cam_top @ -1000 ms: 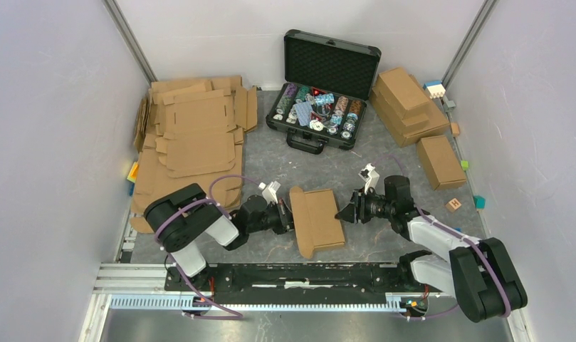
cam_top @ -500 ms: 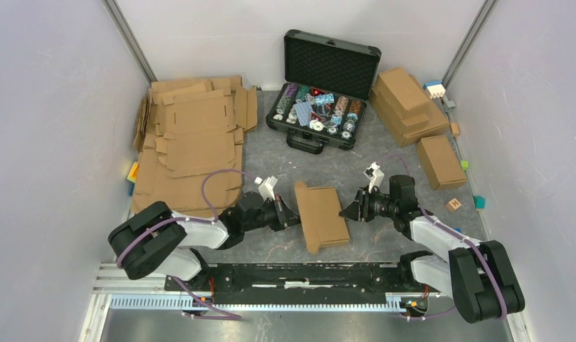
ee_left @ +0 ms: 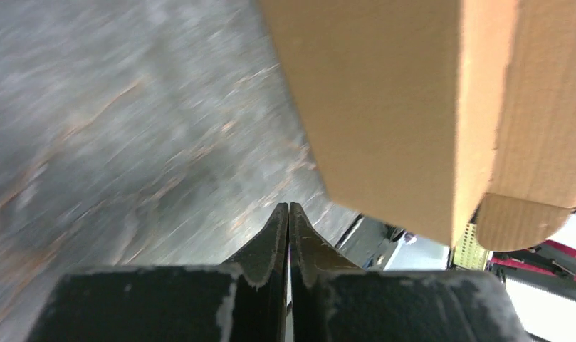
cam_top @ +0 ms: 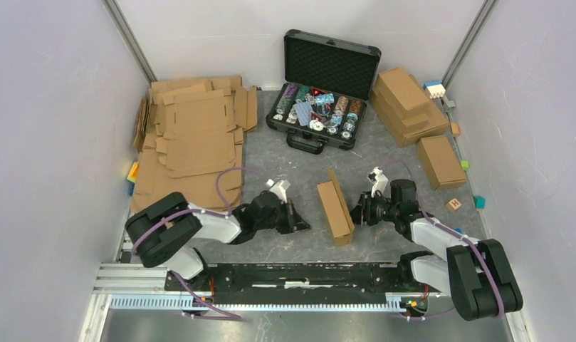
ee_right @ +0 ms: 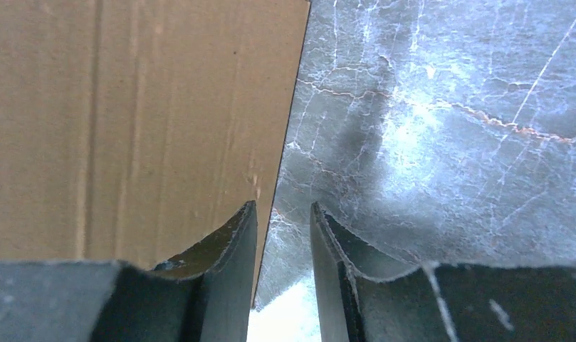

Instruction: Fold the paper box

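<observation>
Since a second ago the paper box point(cam_top: 336, 211) has been tipped up from lying flat between the arms. It now stands on one long edge on the worktop point(cam_top: 299, 164), leaning a little, near the front middle. Meanwhile the left claw point(cam_top: 304, 224) has moved only a little and sits low, just short of the box with a gap between them. The left wrist view shows its two fingers pressed together tip to tip with nothing between them, and the box's brown face and a rounded tab fill the upper right. On the other side, the right claw point(cam_top: 355, 212) is just beside the box. In the right wrist view its fingers point(ee_right: 235, 242) are parted by a narrow gap through which the grey worktop shows. The box's edge runs down behind one finger, though whether it touches cannot be told. Farther back an open black case point(cam_top: 332, 64) of chips stands near the middle. Flat cardboard sheets point(cam_top: 192, 135) are piled at the left, and closed cardboard boxes point(cam_top: 406, 103) are stacked at the right.
</observation>
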Action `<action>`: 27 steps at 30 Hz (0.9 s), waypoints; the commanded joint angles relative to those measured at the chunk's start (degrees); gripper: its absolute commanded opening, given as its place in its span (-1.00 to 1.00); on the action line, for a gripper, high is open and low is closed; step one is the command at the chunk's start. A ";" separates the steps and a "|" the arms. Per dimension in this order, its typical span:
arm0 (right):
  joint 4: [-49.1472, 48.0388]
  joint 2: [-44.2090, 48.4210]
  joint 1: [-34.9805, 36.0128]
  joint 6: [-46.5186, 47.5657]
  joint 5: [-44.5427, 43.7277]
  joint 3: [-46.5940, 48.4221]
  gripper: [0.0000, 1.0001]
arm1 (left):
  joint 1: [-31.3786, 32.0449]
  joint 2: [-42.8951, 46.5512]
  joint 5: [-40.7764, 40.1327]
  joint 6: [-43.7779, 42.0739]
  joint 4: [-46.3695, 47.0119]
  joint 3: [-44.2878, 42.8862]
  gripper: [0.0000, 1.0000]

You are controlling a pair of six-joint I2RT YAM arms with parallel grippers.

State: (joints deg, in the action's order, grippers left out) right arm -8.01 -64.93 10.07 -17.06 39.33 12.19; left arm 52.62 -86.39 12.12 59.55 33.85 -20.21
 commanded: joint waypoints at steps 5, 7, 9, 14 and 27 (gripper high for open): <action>3.09 3.46 0.28 1.42 -1.82 1.54 -0.19 | 3.60 -5.98 -0.05 -4.79 1.49 -12.39 -0.87; 3.09 3.75 0.87 1.42 -1.79 1.44 -0.16 | 3.97 -6.78 0.65 -4.96 1.52 -13.89 -0.88; 2.97 3.71 1.71 1.45 -1.84 1.40 -0.13 | 4.37 -7.43 0.89 -5.06 1.49 -14.81 -0.87; 3.14 1.89 6.06 2.05 -2.67 2.99 -0.04 | 4.58 -6.50 0.81 -4.89 2.10 -13.87 -0.87; 11.27 2.46 11.46 5.77 -11.23 9.87 0.08 | 4.53 4.80 -3.62 -4.68 -0.25 -2.66 -0.79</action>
State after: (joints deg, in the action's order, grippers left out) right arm -0.32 -63.68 20.34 -13.98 31.18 18.87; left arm 56.77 -85.84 11.07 56.93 33.52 -25.19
